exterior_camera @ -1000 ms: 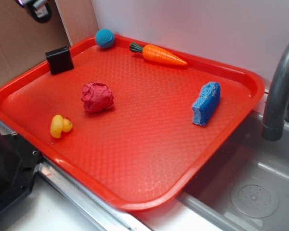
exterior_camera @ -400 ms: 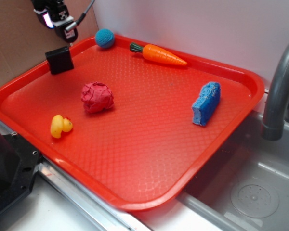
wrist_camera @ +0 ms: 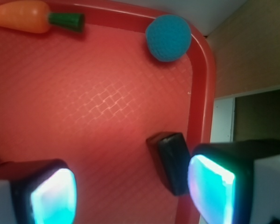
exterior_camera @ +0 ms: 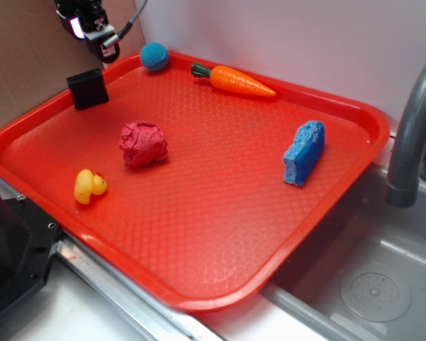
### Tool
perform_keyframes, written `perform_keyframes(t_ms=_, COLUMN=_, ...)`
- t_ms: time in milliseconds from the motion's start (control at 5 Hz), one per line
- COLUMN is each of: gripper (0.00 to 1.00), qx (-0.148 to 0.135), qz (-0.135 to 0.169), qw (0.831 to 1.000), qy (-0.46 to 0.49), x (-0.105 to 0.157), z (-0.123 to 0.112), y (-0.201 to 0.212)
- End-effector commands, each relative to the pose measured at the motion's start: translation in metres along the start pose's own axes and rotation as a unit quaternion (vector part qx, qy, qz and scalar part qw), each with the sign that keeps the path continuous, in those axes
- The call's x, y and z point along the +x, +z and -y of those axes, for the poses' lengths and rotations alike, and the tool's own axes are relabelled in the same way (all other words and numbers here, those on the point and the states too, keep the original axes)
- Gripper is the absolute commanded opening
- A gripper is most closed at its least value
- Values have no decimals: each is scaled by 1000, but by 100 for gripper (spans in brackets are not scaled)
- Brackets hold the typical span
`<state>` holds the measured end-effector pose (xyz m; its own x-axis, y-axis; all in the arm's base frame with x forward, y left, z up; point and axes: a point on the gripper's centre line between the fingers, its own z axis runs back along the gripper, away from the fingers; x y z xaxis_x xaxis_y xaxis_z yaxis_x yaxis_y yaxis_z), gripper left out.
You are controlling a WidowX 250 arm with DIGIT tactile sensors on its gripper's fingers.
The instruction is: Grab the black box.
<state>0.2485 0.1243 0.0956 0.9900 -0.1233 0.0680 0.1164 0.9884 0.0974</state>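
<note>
Tray [exterior_camera: 355,114] first: lying red and wide beside the sink, carrying everything, with its left rim [wrist_camera: 203,93] running down the right side of the wrist view.

Gripper [exterior_camera: 105,48] next: hanging in the air over the tray's far-left corner, well clear of the surface, jaws standing wide apart and holding nothing. In the wrist view [wrist_camera: 130,193], showing bare tray floor in the middle of the gap between the two lit pads.

Black box [exterior_camera: 87,89] last: sitting on the tray against the left rim, just short of the far-left corner, with the blue ball [exterior_camera: 155,56] further along toward that corner and the red paper ball [exterior_camera: 143,143] well apart toward the middle.

Deciding relation: box [wrist_camera: 170,161] lying off-centre in the gap, crowding the pad on the rim side and partly tucked under it in view, leaving most of the opening spare on the other side. Long axis running roughly across the closing line, tilted a little, so likely offering its narrow width to the jaws. Judging from this, calling for a sideways shift toward the left rim before descending; otherwise risking the rim-side finger landing on top of the box, or on the rim itself.
</note>
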Motion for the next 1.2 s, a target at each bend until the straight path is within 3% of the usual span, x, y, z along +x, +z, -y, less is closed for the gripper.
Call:
perform_keyframes(t_ms=0, gripper=100, qx=47, qz=9, qw=999, qy=-1, x=4, z=-24, y=-14)
perform_keyframes(t_ms=400, gripper=100, qx=49, qz=12, qw=999, qy=7, x=-2, z=-36, y=-17)
perform_keyframes(t_ms=600, gripper=100, qx=41, qz=-1, qw=999, qy=14, x=-9, z=-37, y=-37)
perform_keyframes(t_ms=800, gripper=100, qx=52, qz=-19, qw=998, qy=21, x=-18, z=-39, y=-54)
perform_keyframes(t_ms=1000, gripper=100, qx=45, qz=-4, qw=999, qy=30, x=-22, z=-40, y=-57)
